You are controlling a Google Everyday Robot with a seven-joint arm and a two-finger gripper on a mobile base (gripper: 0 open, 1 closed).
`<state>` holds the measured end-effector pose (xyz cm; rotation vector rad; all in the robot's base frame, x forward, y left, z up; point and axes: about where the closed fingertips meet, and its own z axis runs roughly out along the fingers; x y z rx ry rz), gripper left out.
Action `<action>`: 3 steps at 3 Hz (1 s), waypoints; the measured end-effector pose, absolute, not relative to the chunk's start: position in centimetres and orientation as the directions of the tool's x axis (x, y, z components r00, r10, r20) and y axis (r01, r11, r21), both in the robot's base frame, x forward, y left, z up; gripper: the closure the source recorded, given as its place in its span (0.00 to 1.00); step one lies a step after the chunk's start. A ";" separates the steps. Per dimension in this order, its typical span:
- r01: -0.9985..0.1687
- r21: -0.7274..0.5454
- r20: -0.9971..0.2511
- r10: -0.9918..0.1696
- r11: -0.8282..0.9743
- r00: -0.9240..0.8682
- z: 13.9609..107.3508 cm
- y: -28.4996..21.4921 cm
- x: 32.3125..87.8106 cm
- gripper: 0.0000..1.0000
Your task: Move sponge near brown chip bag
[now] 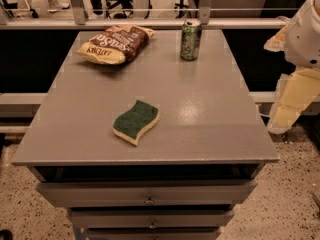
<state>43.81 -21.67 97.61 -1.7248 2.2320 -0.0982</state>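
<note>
Evidently nothing is done yet: in the camera view the sponge (136,122) lies near the front of the surface (210,109), well apart from the brown chip bag (116,43) at the far left corner, while the end effector (287,109) hangs beyond the right edge, away from the sponge, and it is fully open.

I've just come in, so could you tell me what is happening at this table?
The sponge is not yet picked up. It lies near the front of the grey table, with the brown chip bag at the back left and a green can at the back right. The robot's gripper hangs beyond the table's right edge, well clear of the sponge.
</note>
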 end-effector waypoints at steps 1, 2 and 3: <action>-0.931 -0.246 -0.207 -0.953 0.270 -0.221 97.6 -21.7 43.8 0.00; -0.942 -0.247 -0.237 -0.957 0.228 -0.170 96.7 -20.3 45.0 0.00; -0.959 -0.255 -0.309 -0.950 0.125 -0.042 95.2 -16.5 47.4 0.00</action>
